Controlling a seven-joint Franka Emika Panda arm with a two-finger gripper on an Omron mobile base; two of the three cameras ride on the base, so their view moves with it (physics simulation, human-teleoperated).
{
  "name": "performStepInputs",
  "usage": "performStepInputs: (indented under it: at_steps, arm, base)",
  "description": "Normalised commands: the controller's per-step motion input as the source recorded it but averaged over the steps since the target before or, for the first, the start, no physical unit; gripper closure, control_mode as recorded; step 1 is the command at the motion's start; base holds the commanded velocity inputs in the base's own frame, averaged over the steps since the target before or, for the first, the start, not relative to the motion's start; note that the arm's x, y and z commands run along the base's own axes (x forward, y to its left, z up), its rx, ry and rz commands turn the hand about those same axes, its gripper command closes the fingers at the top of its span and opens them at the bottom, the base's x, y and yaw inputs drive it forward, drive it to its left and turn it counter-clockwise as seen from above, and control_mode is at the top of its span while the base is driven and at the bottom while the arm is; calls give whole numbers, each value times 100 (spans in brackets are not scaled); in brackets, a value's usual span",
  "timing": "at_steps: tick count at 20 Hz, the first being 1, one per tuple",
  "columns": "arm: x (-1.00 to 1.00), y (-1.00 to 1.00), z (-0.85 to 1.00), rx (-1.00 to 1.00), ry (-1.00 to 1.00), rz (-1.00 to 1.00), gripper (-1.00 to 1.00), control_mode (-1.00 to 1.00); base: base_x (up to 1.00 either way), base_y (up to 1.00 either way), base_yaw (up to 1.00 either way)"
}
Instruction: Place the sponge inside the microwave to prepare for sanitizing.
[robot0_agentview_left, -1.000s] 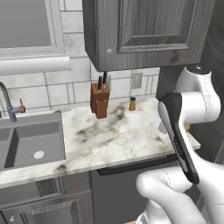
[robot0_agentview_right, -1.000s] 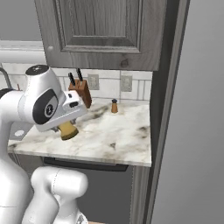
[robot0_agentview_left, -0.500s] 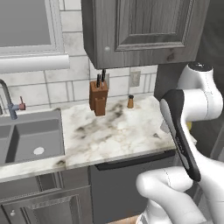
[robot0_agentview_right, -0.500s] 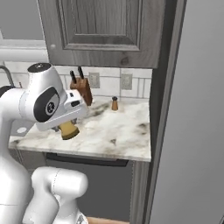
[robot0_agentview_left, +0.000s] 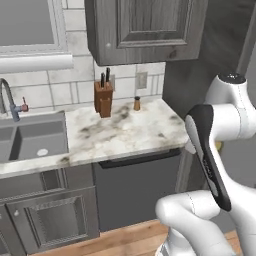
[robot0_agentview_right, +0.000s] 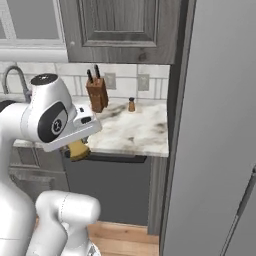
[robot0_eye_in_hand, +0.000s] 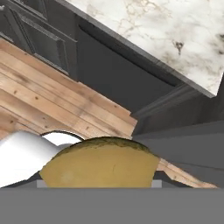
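The sponge (robot0_agentview_right: 77, 150) is a small yellow chunk hanging under my white hand, in front of the counter's edge. My gripper (robot0_agentview_right: 80, 143) is shut on it. In the hand view the sponge (robot0_eye_in_hand: 100, 164) bulges large at the bottom, above the wooden floor and the dark cabinet fronts. In the left base view a sliver of the sponge (robot0_agentview_left: 218, 145) peeks out behind my forearm. The microwave is out of view.
A marble counter (robot0_agentview_left: 130, 132) carries a wooden knife block (robot0_agentview_left: 103, 97) and a small brown shaker bottle (robot0_agentview_left: 136, 103) by the wall. A sink (robot0_agentview_left: 30, 140) lies at the left. A tall grey fridge (robot0_agentview_right: 215, 125) stands at the right. An upper cabinet (robot0_agentview_left: 145, 27) hangs overhead.
The whole scene has shifted: the base has backed away from the counter, so the lower cabinet fronts and wooden floor now show. The sponge stays in the gripper.
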Motion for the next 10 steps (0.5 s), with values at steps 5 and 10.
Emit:
performStepInputs:
  at_steps: [5,10]
  arm:
    - [0,0,0,0,0,0,100,100]
    - [0,0,0,0,0,0,100,100]
  base:
    - [-91,-41,-7]
    - [-68,-48,-15]
